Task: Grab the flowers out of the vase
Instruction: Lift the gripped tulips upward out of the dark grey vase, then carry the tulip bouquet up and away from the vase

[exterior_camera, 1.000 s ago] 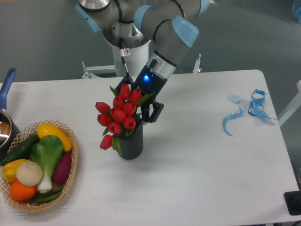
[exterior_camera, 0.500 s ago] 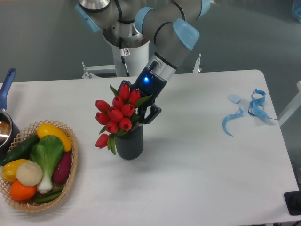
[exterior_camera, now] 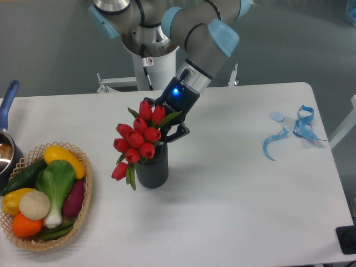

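Camera view: pincer [exterior_camera: 164, 132] pinching the flowers [exterior_camera: 137, 140] at the stems, near mid-bench. Since a second ago the bunch has shifted slightly, stems still inside the vase [exterior_camera: 152, 168]. Lift looks not yet begun.

There is only one camera, and it is fixed. It looks down at me from high in front of the white table [exterior_camera: 233, 189], facing toward my base. My pincer [exterior_camera: 167, 130] is a little left of the picture middle. The view is wide: the wicker basket [exterior_camera: 83, 211] lies far to the pincer's lower left, and the blue ribbon pieces [exterior_camera: 300, 128] far on its other side.
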Robot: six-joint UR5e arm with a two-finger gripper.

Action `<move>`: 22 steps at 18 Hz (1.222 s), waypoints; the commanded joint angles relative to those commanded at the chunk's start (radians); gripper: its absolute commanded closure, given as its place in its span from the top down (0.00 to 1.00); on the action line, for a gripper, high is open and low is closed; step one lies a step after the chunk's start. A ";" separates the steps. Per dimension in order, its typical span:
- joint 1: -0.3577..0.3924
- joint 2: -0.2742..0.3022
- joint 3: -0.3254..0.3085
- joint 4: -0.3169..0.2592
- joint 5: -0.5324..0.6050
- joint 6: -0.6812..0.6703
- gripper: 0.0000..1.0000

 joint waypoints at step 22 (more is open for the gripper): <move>0.017 0.111 0.175 -0.005 -0.045 -0.322 0.37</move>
